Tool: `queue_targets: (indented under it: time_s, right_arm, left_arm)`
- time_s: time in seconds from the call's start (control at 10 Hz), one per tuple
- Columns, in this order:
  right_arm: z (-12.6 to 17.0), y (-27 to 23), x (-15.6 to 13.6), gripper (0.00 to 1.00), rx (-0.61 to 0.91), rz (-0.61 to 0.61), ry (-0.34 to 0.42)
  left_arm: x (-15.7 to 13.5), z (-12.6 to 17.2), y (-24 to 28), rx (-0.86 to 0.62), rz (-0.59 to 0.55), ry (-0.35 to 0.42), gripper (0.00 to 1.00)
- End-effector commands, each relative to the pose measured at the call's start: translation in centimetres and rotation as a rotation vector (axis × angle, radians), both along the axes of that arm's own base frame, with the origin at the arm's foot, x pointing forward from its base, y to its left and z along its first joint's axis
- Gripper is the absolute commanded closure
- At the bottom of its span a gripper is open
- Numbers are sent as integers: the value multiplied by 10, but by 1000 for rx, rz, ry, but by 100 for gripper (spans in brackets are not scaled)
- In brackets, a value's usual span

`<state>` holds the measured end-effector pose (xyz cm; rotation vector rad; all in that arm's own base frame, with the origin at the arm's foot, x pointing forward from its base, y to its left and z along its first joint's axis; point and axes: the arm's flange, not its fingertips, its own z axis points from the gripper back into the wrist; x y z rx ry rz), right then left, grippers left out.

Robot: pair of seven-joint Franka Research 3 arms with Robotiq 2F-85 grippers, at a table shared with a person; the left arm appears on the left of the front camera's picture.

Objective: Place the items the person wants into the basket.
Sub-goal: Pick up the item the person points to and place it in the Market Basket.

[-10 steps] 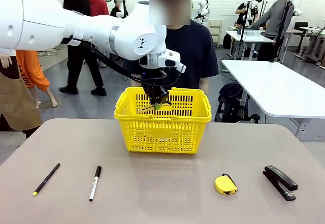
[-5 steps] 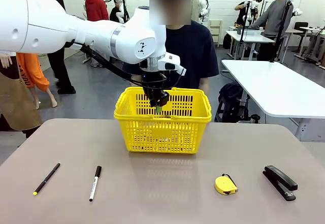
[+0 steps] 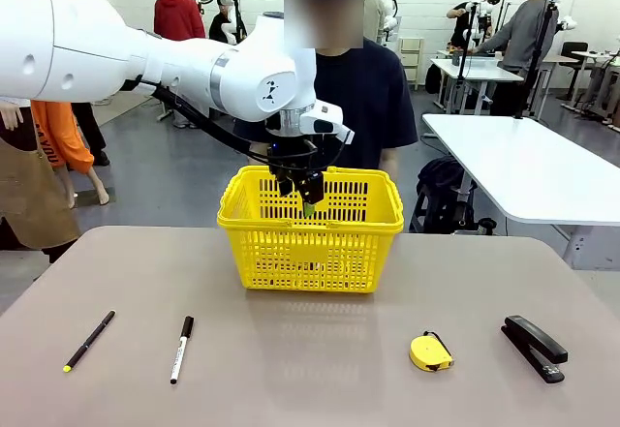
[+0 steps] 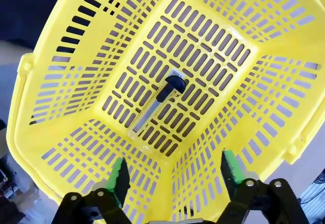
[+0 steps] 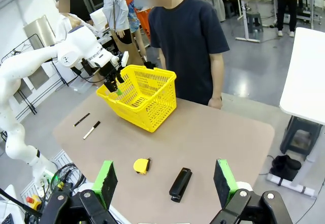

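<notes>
- Taupe tabletop [image 3: 310, 388] carried the loose tools along its near strip. A thin black pen [image 3: 89, 340] with a yellow-green tip lay far left, and a black-capped white marker [image 3: 182, 349] lay just right of it. Both were flat and apart from each other.
- On the right of the same near strip were a round yellow tape measure [image 3: 430, 352] and a black stapler [image 3: 534, 347], near each other but not touching.
- The right hand [image 5: 165, 181] hung high over the robot's side of the tabletop. Its green pads were spread wide with nothing between them.
- Farther back, the yellow basket [image 3: 310, 243] stood upright at mid-tabletop, well apart from all four tools.
- The yellow-and-black box cutter [image 4: 155, 107] lay flat on the basket floor, about the middle and set diagonally, clear of the walls.
- The left hand [image 3: 298, 193] hovered over the basket's open top, pointing down, with its fingertips about at rim level. The fingers were apart and empty. In the left wrist view the cutter sat well below the pads, not touching them.
- At the far side, a person [image 3: 354, 98] in a dark navy T-shirt stood right behind the basket, one bare forearm hanging by the tabletop's far edge.
</notes>
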<state>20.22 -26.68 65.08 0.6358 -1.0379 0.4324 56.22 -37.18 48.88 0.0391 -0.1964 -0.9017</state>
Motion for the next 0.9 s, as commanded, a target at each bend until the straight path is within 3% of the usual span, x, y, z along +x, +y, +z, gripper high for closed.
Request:
queue_targets:
  time_s: [0.0, 0.2, 0.3, 0.5, 0.7, 0.8]
  right_arm:
    - [2, 0, 2, 0, 6, 11, -22]
    - [2, 0, 2, 0, 6, 11, -22]
    - [2, 0, 2, 0, 6, 11, -22]
    - [2, 0, 2, 0, 6, 11, -22]
    - [2, 0, 2, 0, 6, 11, -22]
    - [2, 0, 2, 0, 6, 11, -22]
  left_arm:
    - [1, 3, 6, -13, -12, 9, 0]
    - [-7, 25, 19, -79, 34, 3, 0]
    - [-30, 46, 46, -115, 51, -48, 0]
    - [-110, 66, 107, -158, 62, -115, 0]
    - [-180, 57, 145, -158, 66, -160, 0]
    - [-201, 49, 158, -158, 87, -169, 0]
